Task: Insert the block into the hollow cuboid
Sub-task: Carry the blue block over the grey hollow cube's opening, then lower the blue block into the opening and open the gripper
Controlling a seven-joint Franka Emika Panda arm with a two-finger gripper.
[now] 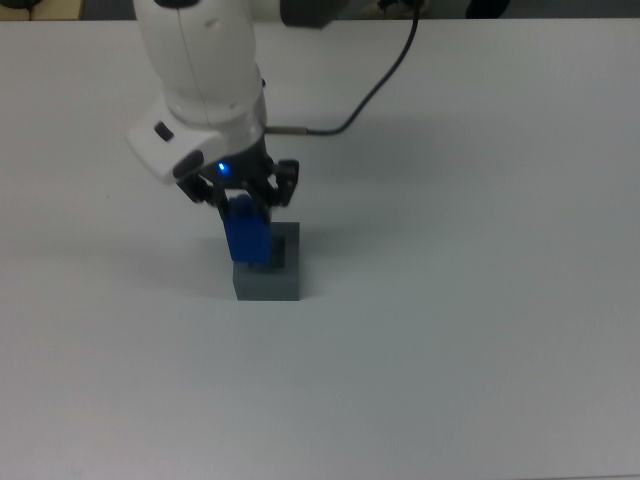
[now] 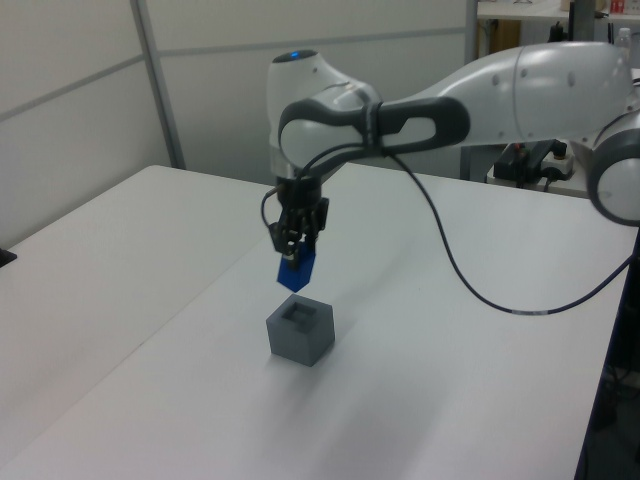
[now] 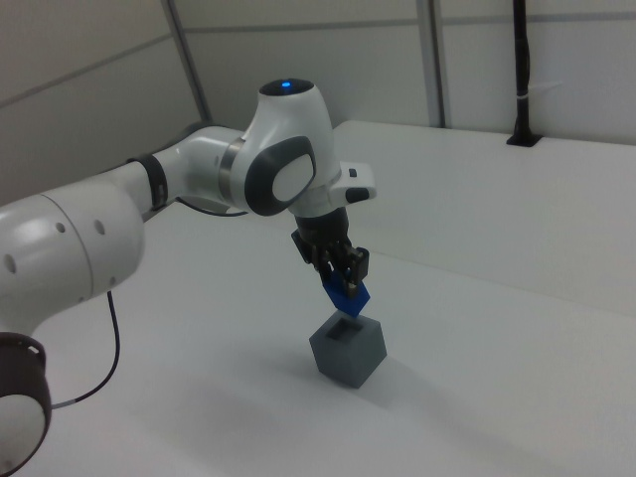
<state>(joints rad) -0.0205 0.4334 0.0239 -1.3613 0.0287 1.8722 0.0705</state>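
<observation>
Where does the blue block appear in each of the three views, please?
Top view: the blue block is left of centre, held by the end effector, overlapping the hollow cuboid.
Left view: the block is near the middle, hanging clear just above the cuboid.
Right view: the block is right of centre, low, its bottom corner at the cuboid's top.
Shared landmark: the grey hollow cuboid directly under the block.
</observation>
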